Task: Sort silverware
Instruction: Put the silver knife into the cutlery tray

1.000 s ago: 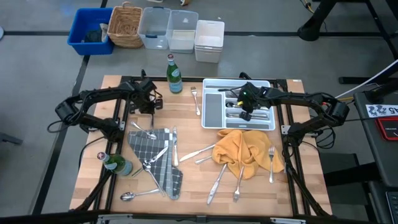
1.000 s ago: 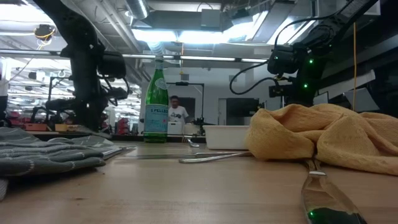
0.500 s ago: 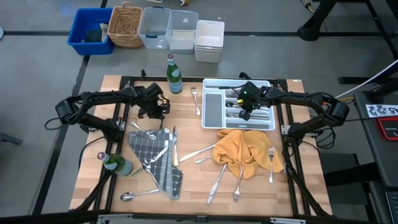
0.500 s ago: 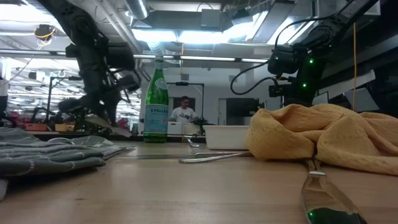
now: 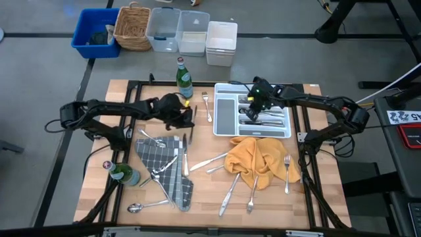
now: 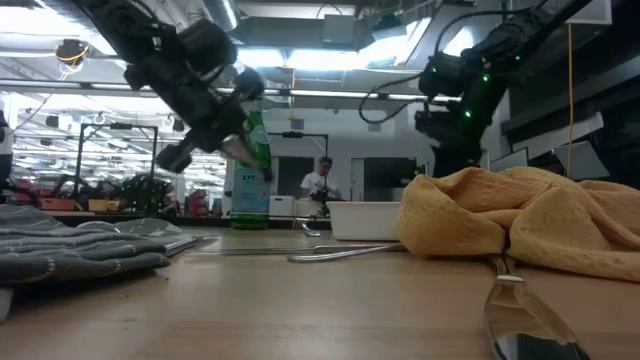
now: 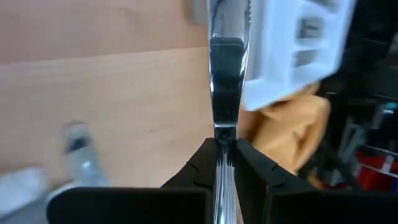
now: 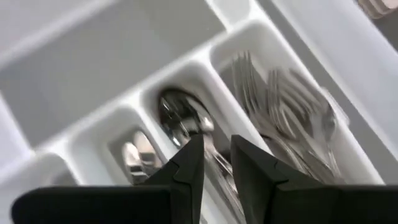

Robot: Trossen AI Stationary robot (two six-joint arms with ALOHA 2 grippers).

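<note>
My left gripper (image 5: 182, 119) (image 7: 225, 147) hangs above the table left of the white tray (image 5: 225, 116), shut on one piece of silverware (image 7: 227, 74), a knife judging by its toothed far end. My right gripper (image 5: 254, 104) (image 8: 216, 154) hovers open over the tray, nothing between its fingers; below it spoons (image 8: 181, 119) and forks (image 8: 292, 118) lie in neighbouring compartments. More silverware lies loose on the table: on the grey checked cloth (image 5: 164, 168), beside the yellow cloth (image 5: 260, 161), and a fork (image 5: 287, 172) at the right. My left gripper pinches the knife (image 7: 225, 132) between its two fingers, on its flat faces. The knife lies across the fingers and sticks out on both sides of them. It is lifted clear of the table, running front to back.
A green bottle (image 5: 184, 79) stands at the far edge, and another (image 5: 122, 174) at the near left. A fork (image 5: 208, 105) lies between bottle and tray, a spoon (image 5: 135, 207) near the front edge. Bins and a basket (image 5: 135, 27) stand beyond the table.
My left gripper has swung toward the table's right, toward the tray, rising and tipping from pointing down to a forward slant, carrying the knife clear of the table. My right gripper has risen a little over the tray and rolled slightly.
</note>
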